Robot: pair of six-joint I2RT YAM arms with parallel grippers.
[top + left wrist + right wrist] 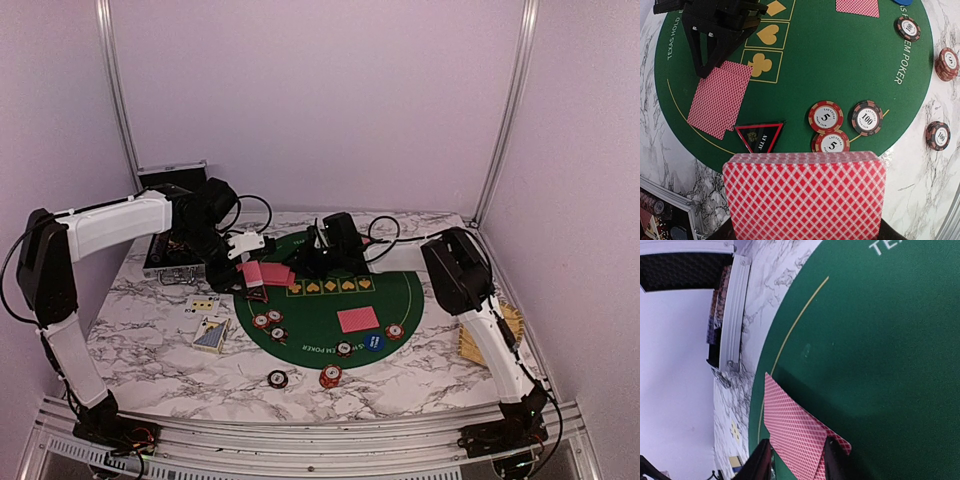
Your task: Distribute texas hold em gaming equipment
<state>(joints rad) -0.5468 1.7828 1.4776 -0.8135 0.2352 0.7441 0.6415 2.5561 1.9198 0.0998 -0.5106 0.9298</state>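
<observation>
My left gripper [247, 276] is shut on a deck of red-backed playing cards [805, 195], which hides its fingers in the left wrist view. Beyond the deck lie the dark triangular marker [760, 136], two orange-red chips [826, 117] and a dark chip [867, 118] on the green mat [840, 65]. My right gripper [797, 460] stands open low over the mat's far left. Two overlapping red-backed cards [792, 427] lie on the felt and run between its fingers. Another card lies mid-mat, with a blue chip [375, 342] near it.
A black case [170, 215] stands open at the back left. Face-up cards [203, 303] and a card box [211, 334] lie on the marble left of the mat. Chip stacks [331, 376] sit near the front edge. A wicker tray [505, 330] is behind the right arm.
</observation>
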